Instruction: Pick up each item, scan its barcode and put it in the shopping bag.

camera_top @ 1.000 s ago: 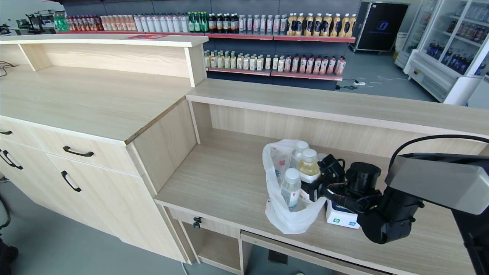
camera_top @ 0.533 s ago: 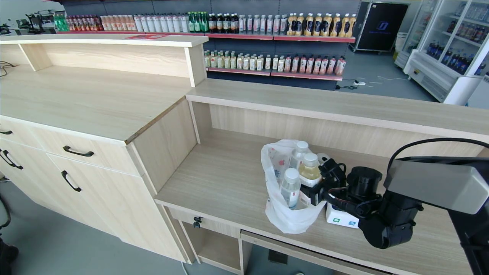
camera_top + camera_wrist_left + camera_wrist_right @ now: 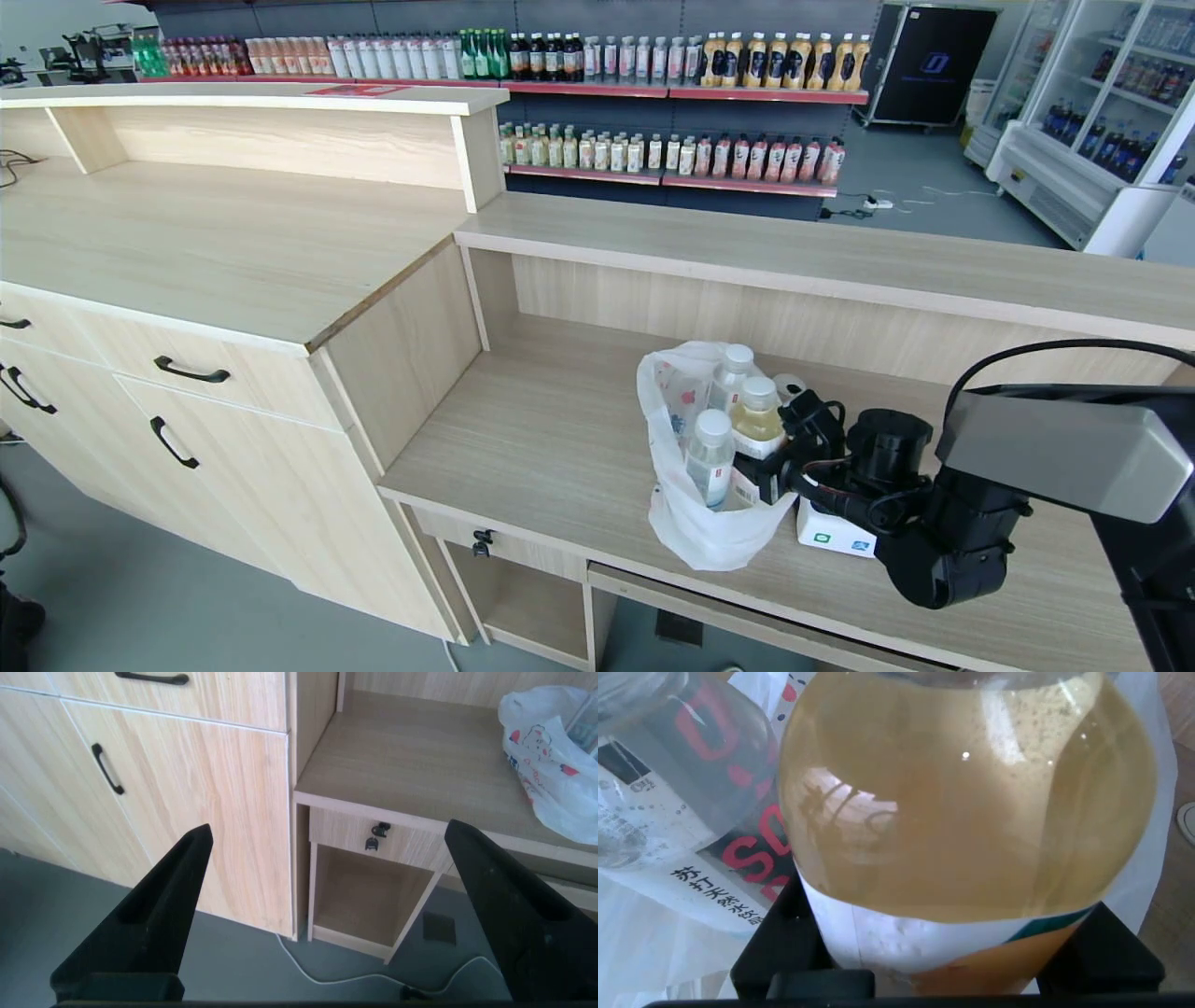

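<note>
Right claw pinches a white-capped bottle of amber drink inside the white plastic shopping bag, lower right of centre; left claw spread wide.

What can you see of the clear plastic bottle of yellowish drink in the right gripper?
The clear plastic bottle of yellowish drink has a white screw cap, amber liquid and a white label band low down. It stands upright in the mouth of the white plastic shopping bag, beside a clear bottle with red print. The right gripper clamps it at the label.
</note>
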Motion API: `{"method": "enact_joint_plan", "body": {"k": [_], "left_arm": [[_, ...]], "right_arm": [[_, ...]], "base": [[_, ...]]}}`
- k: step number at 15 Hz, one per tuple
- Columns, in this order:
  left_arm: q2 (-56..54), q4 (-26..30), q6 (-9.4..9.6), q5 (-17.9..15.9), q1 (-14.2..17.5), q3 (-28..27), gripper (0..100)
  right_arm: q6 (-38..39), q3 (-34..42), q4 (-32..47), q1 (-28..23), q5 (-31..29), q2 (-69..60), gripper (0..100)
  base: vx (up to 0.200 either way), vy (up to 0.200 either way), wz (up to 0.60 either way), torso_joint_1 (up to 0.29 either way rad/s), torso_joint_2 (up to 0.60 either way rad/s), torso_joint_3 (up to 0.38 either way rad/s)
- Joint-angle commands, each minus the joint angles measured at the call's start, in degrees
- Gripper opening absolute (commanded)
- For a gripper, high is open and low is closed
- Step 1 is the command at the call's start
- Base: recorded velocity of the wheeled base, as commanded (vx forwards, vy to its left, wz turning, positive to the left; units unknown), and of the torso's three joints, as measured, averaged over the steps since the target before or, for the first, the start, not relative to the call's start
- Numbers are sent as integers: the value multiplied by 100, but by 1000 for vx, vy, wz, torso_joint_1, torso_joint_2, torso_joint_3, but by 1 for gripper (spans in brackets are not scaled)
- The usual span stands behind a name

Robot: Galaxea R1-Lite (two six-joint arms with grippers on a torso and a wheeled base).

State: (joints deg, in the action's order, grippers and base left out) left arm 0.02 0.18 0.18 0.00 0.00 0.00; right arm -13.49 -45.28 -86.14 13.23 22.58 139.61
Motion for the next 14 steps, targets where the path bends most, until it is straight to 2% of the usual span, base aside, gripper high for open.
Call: {"method": "enact_joint_plan", "body": {"k": [1, 14], "left_arm": [[-2, -1, -1, 0, 0, 0, 100], [-2, -1, -1, 0, 0, 0, 100]], "right_arm": [[-4, -8, 9, -31, 1, 67, 0], [-39, -333, 62, -101, 1, 313, 0]], "base": [[0, 0, 0, 0, 0, 0], [0, 0, 0, 0, 0, 0]]}}
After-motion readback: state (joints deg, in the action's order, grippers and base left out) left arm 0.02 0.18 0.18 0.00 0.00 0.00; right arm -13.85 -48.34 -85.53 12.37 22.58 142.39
